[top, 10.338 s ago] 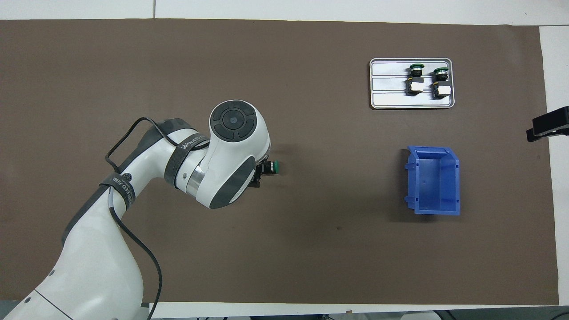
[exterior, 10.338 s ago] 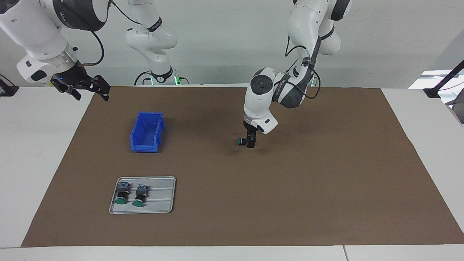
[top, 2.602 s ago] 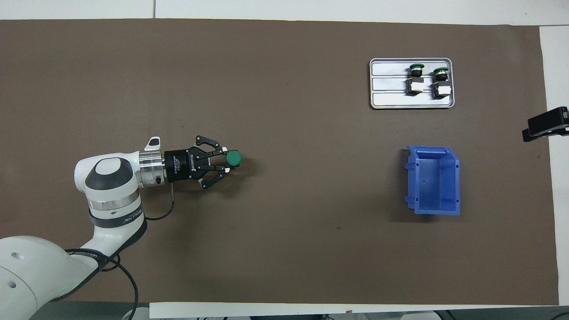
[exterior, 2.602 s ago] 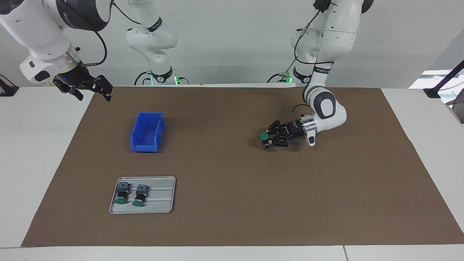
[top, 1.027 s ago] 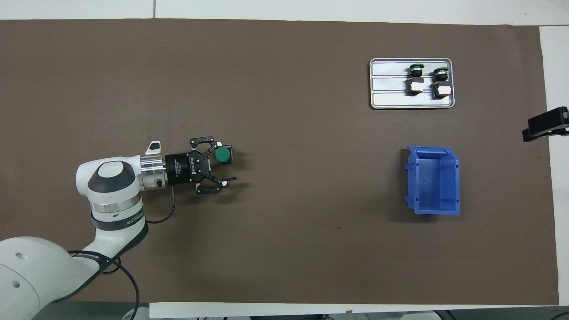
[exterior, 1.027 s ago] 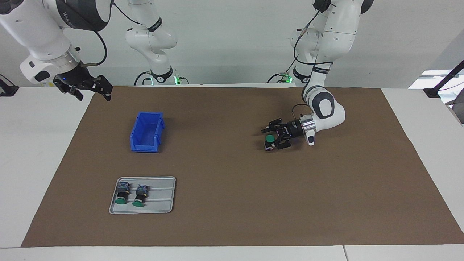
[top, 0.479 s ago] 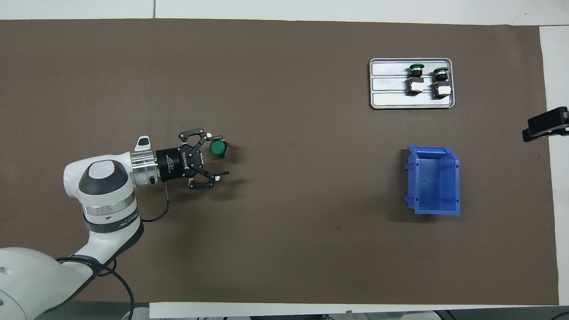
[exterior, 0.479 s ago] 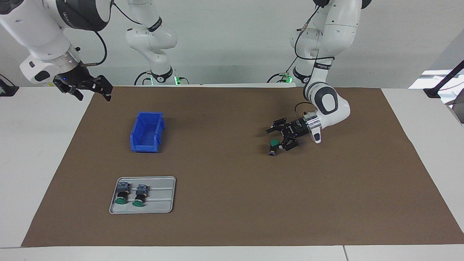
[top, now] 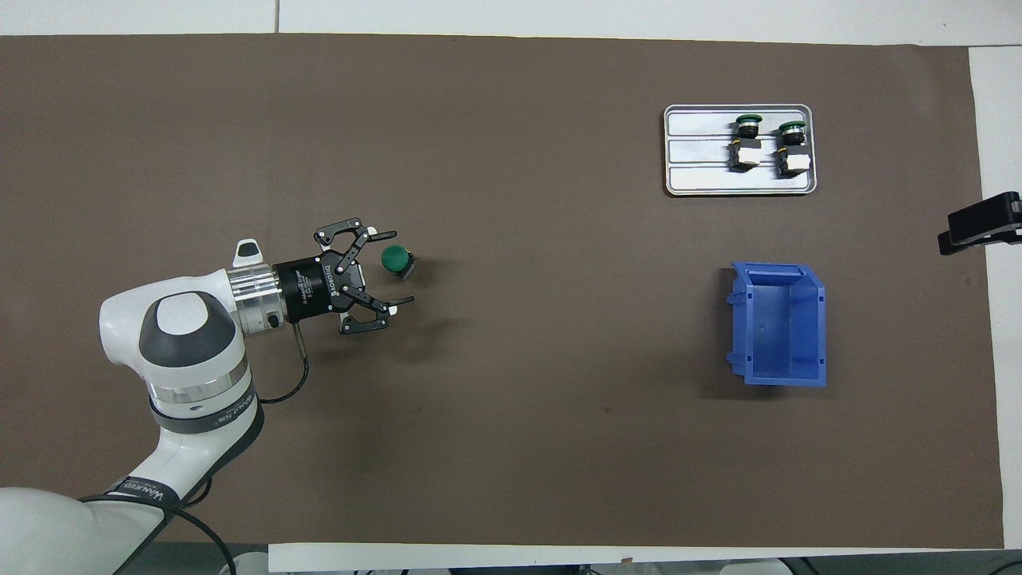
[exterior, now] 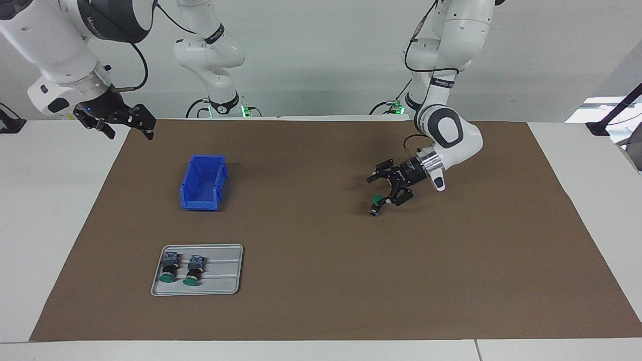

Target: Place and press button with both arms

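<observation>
My left gripper (exterior: 378,189) hung open beside the green-capped button (exterior: 374,204) standing on the brown mat (exterior: 321,281); my right gripper (exterior: 125,124) waited, open.

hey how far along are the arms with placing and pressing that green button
Placing looks done: the button stands on the brown mat, green cap up, free of the open left gripper, which is just above the mat beside it. Pressing shows no sign of starting: the right gripper waits open over the table's edge at its own end. Two more buttons lie in the grey tray.
</observation>
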`<state>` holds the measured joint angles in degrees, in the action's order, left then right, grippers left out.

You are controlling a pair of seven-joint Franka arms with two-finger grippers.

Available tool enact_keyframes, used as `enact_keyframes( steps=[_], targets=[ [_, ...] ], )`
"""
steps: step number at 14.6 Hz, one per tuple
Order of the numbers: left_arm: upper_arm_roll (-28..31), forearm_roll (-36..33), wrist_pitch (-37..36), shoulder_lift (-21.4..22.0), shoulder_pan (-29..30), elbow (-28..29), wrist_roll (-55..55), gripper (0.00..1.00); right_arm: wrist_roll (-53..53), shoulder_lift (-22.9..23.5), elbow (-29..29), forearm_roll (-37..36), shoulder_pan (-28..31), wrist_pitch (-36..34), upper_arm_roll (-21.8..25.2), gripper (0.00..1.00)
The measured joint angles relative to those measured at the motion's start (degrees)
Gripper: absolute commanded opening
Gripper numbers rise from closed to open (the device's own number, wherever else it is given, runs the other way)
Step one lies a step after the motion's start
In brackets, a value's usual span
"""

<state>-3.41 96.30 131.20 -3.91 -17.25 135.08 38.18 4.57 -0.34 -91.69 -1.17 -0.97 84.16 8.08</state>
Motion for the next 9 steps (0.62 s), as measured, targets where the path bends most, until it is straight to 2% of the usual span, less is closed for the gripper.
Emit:
enact_keyframes(
  steps=[2, 3, 6, 9],
  targets=[
    [0.04, -2.31, 0.89, 2.31, 0.00, 0.03, 1.68, 1.00, 0.00, 0.00, 0.00, 0.00, 0.00, 0.00, 0.00, 0.99],
    [0.09, -5.79, 1.19, 3.42, 0.01, -0.06, 3.66, 1.00, 0.00, 0.00, 0.00, 0.00, 0.00, 0.00, 0.00, 0.99],
    [0.39, -20.00, 2.09, 6.83, 0.93, -1.43, 11.29, 1.00, 0.00, 0.00, 0.00, 0.00, 0.00, 0.00, 0.00, 0.99],
    [0.41, -33.40, 1.99, 8.63, 1.64, -3.82, 14.31, 1.00, 0.00, 0.00, 0.00, 0.00, 0.00, 0.00, 0.00, 0.99]
  ],
)
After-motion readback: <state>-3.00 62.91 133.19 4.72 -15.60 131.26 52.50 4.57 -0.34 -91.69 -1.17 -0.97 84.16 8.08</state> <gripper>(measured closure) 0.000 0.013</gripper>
